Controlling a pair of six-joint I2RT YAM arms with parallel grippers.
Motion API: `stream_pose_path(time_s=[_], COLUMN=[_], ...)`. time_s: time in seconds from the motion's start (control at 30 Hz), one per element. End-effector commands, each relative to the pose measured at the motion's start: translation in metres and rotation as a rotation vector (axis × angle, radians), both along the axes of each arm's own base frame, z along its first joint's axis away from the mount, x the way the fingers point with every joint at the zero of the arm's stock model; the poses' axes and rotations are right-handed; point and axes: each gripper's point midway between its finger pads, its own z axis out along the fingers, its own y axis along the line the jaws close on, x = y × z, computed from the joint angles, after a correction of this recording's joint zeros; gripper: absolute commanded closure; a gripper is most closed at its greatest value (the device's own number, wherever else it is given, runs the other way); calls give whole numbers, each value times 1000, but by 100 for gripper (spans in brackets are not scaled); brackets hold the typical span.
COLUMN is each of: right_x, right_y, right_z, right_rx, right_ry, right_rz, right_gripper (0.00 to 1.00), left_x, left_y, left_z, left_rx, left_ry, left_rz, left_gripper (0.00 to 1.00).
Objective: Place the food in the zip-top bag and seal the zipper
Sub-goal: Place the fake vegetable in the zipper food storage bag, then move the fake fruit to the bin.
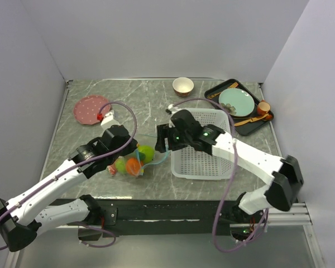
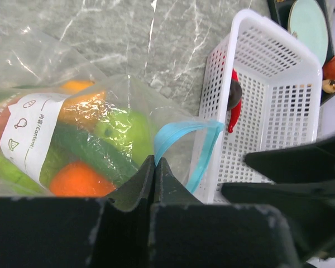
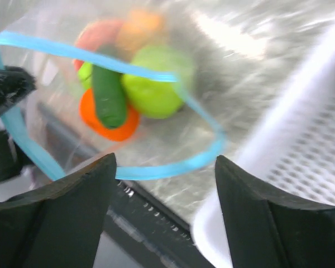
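Nearest, your left claw (image 2: 154,167) is clenched on the zip-top bag (image 2: 39,67), pinching its clear plastic just beside the zipper (image 2: 185,129), about halfway back over the table. The bag lies on its side with a green apple (image 3: 153,81), an orange (image 3: 109,127) and a cucumber among the food inside. Its teal-blue strip gapes in a wide loop. Just past it, your right claw (image 3: 164,162) is released, its 2 fingers spread at the loop's rim and gripping nothing. Beyond stands the white basket (image 2: 279,42), just beside the bag's mouth, with 1 red chili (image 2: 234,116) and 1 dark brown piece (image 2: 233,94) inside. Farthest back you have a pink plate (image 1: 91,109) at left, a bowl (image 1: 182,85) in the middle, and a black tray (image 1: 248,129) carrying a teal plate (image 1: 237,100) at right.
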Motion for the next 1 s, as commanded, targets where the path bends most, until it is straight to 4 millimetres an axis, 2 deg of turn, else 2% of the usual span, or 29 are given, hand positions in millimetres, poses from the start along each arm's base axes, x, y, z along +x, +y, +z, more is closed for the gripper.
stream_pose_path(time_s=[0.0,0.03,0.1,0.13,0.27,0.37,0.5,0.77,0.97], right_x=[28,36,41,47,53,57,68,103,128], right_y=[-64,-85,-106,-123,-145,-149,-142,-122,-117], right_z=[15,10,-2,-15,-48,-62,-64,-67,-83], right_rx=[-89,-115,-147,-171,-225,-259,-247,-167,-157], right_ry=[-144,-146,-113,-81,19,36,42,60,97], right_rz=[-266,-350,-412,-452,-461,-449,-441,-450,-455], right_gripper=[18,15,13,14,23,25,23,21,21], left_x=[3,3,3,3,3,3,4,3,3], left_y=[11,12,13,12,10,10,10,9,12], left_z=[20,21,20,19,14,12,12,7,7], left_rx=[-37,-40,-40,-39,-34,-27,-26,-20,-11], left_ry=[-62,-66,-63,-60,-42,-37,-37,-23,-23], left_rz=[59,66,70,69,65,66,67,66,74], left_gripper=[97,97,96,96,97,98,98,98,97])
